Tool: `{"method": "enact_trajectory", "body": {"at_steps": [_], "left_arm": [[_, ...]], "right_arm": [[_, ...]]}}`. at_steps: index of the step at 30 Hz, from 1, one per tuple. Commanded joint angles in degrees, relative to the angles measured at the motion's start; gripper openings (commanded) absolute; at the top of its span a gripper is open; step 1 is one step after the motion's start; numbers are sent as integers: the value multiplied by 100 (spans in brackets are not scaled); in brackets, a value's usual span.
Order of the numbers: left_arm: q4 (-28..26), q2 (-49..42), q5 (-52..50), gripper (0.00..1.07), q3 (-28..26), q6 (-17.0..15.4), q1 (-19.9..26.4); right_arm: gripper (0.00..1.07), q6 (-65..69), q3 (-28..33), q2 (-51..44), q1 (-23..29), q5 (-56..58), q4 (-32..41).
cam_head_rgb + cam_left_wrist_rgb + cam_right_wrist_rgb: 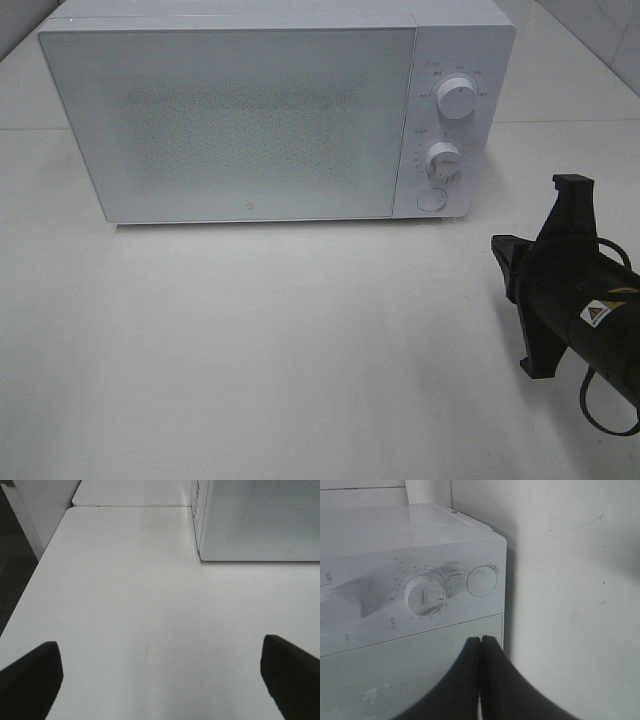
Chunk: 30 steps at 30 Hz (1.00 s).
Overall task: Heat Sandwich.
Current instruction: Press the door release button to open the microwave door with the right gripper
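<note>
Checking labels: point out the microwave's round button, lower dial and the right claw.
round button (432, 199), exterior high view, face centre
lower dial (443, 160), exterior high view, knob centre
right claw (481, 639), right wrist view, between shut tips

From the high camera I saw a white microwave (250, 40) standing at the back of the white tabletop (280, 350), its speckled door (230, 120) shut. On its right-hand panel an upper dial (457, 100) sat above a lower dial (443, 160), with a round button (432, 199) beneath them. The left wrist camera showed a faint curved mark (148, 640) on the tabletop and dark floor (15, 565) past its edge.
</note>
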Motion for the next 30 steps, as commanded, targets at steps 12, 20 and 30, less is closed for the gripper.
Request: {"method": "enact_trajectory", "body": {"at_steps": [12,20,30], "left_arm": [[-29,-143,-52,101,11,-6,6],[-29,-143,-52,101,11,-6,6],[-29,-143,-52,101,11,-6,6]], "right_arm": [[0,-493,-435,46,-132,665,-29],[0,-516,-1077,636,-418,963,-350],[0,-544,-1874,1255,-527,1094,-487]]}}
